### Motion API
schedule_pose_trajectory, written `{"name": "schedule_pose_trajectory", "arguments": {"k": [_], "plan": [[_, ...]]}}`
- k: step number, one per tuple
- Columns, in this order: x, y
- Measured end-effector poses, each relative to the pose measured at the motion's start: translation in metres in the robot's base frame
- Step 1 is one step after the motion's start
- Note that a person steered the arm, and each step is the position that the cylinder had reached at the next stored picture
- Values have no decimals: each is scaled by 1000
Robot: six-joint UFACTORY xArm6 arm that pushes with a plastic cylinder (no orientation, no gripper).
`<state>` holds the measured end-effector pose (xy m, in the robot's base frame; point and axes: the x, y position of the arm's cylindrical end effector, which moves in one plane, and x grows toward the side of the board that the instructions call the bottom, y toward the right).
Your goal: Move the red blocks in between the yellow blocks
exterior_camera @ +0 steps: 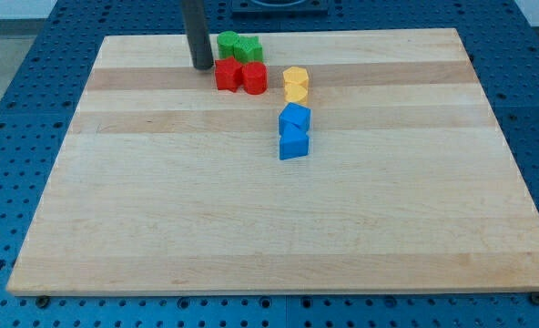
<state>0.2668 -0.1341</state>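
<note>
Two red blocks sit side by side near the view's top: a star-like one [227, 75] on the left and a rounder one [254, 77] on the right, touching. Two yellow blocks [295, 84] are stacked close together just right of the red pair, one above the other in the view. My tip [202, 66] rests on the board just left of and slightly above the left red block, very close to it.
Two green blocks [239, 46] lie directly above the red pair. Two blue blocks [294, 130] lie just below the yellow ones. The wooden board [269, 228] rests on a blue perforated table.
</note>
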Motion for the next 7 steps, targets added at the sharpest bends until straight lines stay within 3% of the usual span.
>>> {"name": "schedule_pose_trajectory", "arguments": {"k": [2,7], "plan": [[19,6],[59,105]]}}
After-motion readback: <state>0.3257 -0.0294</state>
